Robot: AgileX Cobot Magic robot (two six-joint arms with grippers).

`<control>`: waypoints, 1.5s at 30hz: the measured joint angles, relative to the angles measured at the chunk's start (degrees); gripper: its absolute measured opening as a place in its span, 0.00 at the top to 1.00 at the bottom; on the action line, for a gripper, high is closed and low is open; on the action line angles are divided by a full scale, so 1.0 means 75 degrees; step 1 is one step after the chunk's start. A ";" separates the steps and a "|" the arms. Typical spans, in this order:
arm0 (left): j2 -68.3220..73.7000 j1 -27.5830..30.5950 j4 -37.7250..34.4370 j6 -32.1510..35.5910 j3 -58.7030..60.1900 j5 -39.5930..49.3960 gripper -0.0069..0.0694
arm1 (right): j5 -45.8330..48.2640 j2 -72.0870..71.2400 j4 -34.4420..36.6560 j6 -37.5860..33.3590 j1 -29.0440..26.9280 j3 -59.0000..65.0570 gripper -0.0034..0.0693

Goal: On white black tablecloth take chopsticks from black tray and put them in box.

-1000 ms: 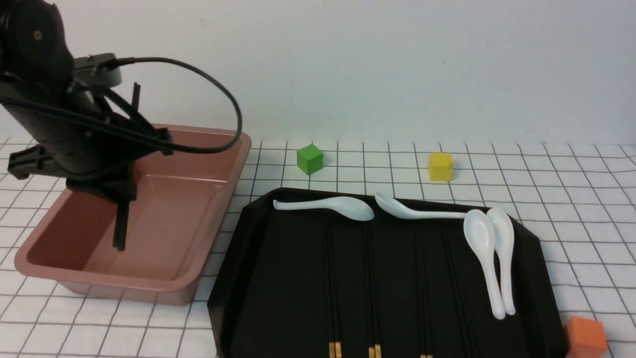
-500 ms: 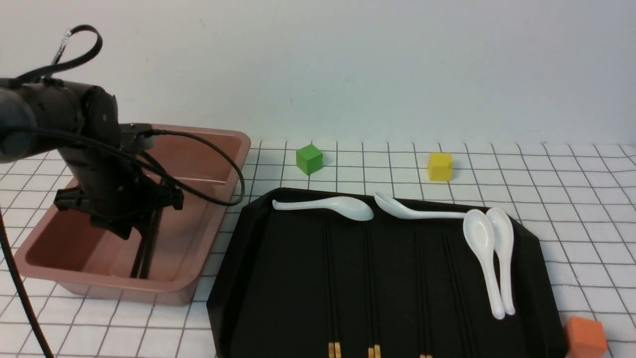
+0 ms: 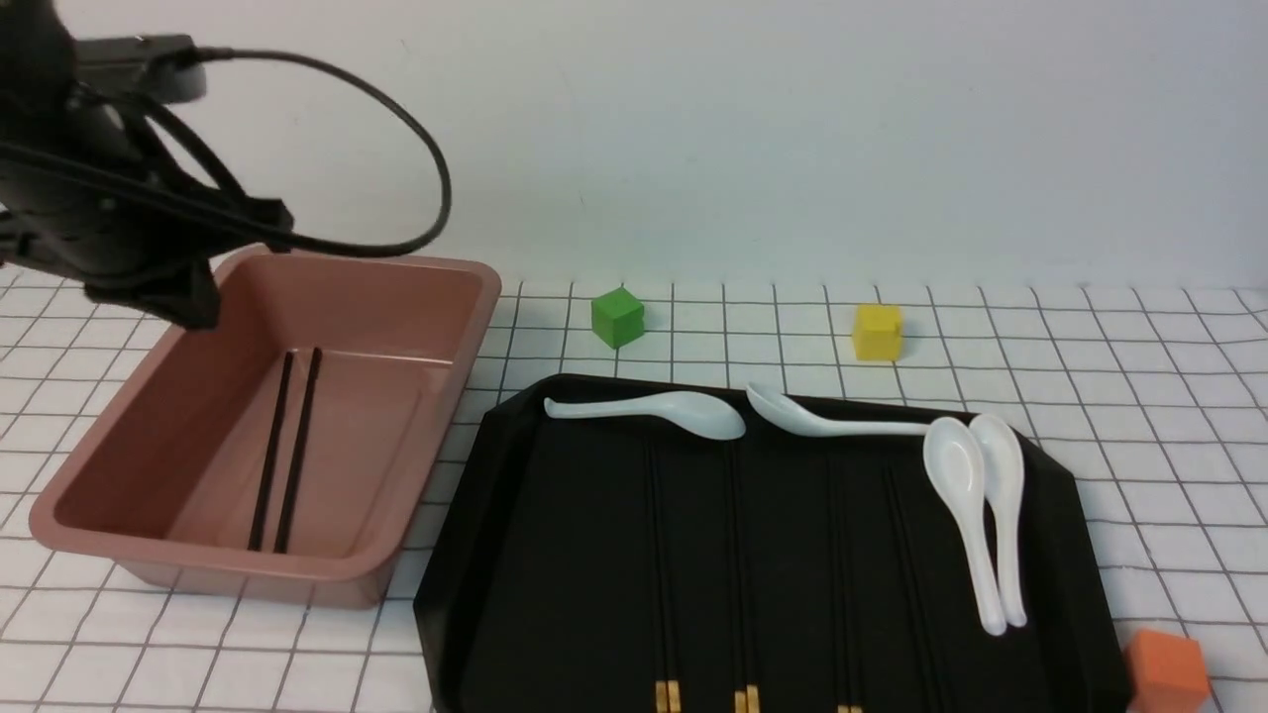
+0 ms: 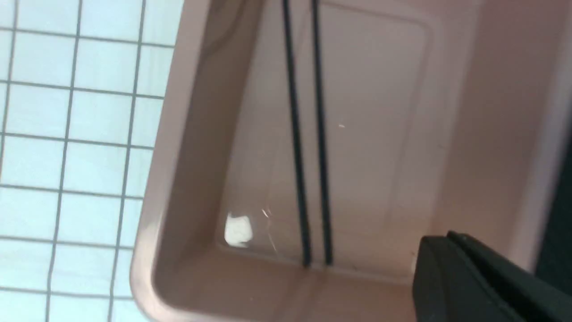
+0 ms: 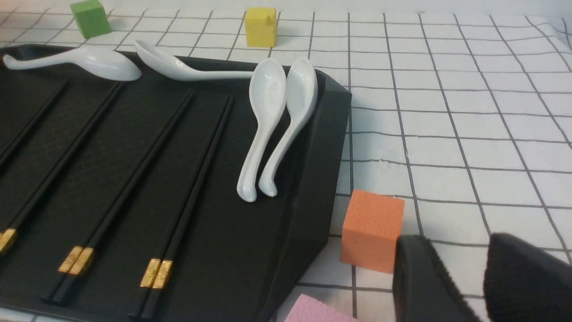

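One chopstick pair (image 3: 282, 451) is seen lying flat on the floor of the box (image 3: 376, 265). Its two sticks are side by side, slightly apart, and run lengthwise to the foot of the near wall. The left gripper (image 4: 447, 255) is held over the box's far left part, clear of the sticks. Only a dark finger edge is shown in the left wrist view, but the jaws are shut with nothing between them.

The other chopsticks (image 5: 178, 179) are laid in pairs along the black tray (image 3: 555, 555), gold-banded ends toward the robot. White spoons (image 3: 976, 515) are set at the tray's far and right parts.

The right gripper (image 5: 480, 286) is held low over the tablecloth (image 3: 1139, 396), off the tray's near right corner, jaws parted with nothing between them. An orange cube (image 5: 372, 230) stands between it and the tray rim.

A narrow strip of cloth is left between box and tray, and bare cloth lies to the tray's right. A green cube (image 3: 617, 316) and a yellow cube (image 3: 878, 331) stand beyond the tray's far edge.
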 joint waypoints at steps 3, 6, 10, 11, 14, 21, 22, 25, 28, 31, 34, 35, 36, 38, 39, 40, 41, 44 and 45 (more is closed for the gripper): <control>-0.1170 0.0000 -0.0497 0.0253 0.0990 -0.0064 0.93 | 0.0000 0.0000 0.0000 0.0000 0.0000 0.0000 0.62; -0.2265 0.0000 -0.0991 0.0631 0.2156 -0.0318 0.93 | 0.0000 0.0000 0.0000 0.0000 0.0000 0.0000 0.62; -0.4190 0.0000 -0.1922 0.1205 0.4312 -0.1234 0.93 | 0.0000 0.0000 0.0000 0.0000 0.0000 0.0000 0.62; -0.4288 0.0000 -0.1974 0.1205 0.4416 -0.1234 0.93 | 0.0000 0.0000 0.0000 0.0000 0.0000 0.0000 0.62; -0.6140 0.0000 -0.2812 0.1736 0.6177 -0.2325 0.93 | 0.0000 0.0000 -0.0007 0.0000 0.0000 0.0000 0.62; -0.9237 0.0000 -0.3203 0.2086 0.7762 -0.2963 0.93 | 0.0000 0.0000 -0.0007 0.0000 0.0000 0.0000 0.62; -0.9614 0.0000 -0.3218 0.2086 0.7858 -0.3047 0.93 | 0.0000 0.0000 -0.0007 0.0000 0.0000 0.0000 0.62; -1.0492 0.0000 -0.3236 0.2086 0.8084 -0.3415 0.93 | 0.0000 0.0000 0.0000 0.0000 0.0000 0.0000 0.62; -1.0833 0.0000 -0.3243 0.2089 0.8169 -0.3551 0.93 | 0.0000 0.0000 0.0000 0.0000 0.0000 0.0000 0.62; -1.0933 0.0000 -0.3243 0.2089 0.8224 -0.3543 0.93 | 0.0000 0.0000 0.0000 0.0000 0.0000 0.0000 0.62; -1.0933 0.0000 -0.3243 0.2089 0.8233 -0.3541 0.93 | 0.0000 0.0000 0.0000 0.0000 0.0000 0.0000 0.62; -1.0933 0.0000 -0.3243 0.2089 0.8248 -0.3522 0.93 | 0.0000 0.0000 0.0000 0.0000 0.0000 0.0000 0.62; -1.0933 0.0000 -0.3243 0.2089 0.8263 -0.3500 0.93 | 0.0000 0.0000 0.0000 0.0000 0.0000 0.0000 0.62; -1.0933 0.0000 -0.3243 0.2108 0.8272 -0.3476 0.93 | 0.0000 0.0000 0.0000 0.0000 0.0000 0.0000 0.62; -1.0933 0.0000 -0.3234 0.2123 0.8272 -0.3476 0.93 | 0.0000 0.0000 0.0000 0.0000 0.0000 0.0000 0.62; -1.0933 0.0000 -0.3234 0.2130 0.8272 -0.3476 0.93 | 0.0000 0.0000 0.0000 0.0000 0.0000 0.0000 0.62; -1.0933 0.0000 -0.3228 0.2129 0.8272 -0.3485 0.93 | 0.0000 0.0000 0.0000 0.0000 0.0000 0.0000 0.62; -1.0933 0.0000 -0.3228 0.2129 0.8299 -0.3558 0.93 | 0.0000 0.0000 0.0000 0.0000 0.0000 0.0000 0.62; -1.0933 0.0000 -0.3235 0.2129 0.8405 -0.3761 0.93 | 0.0000 0.0000 0.0000 0.0000 0.0000 0.0000 0.62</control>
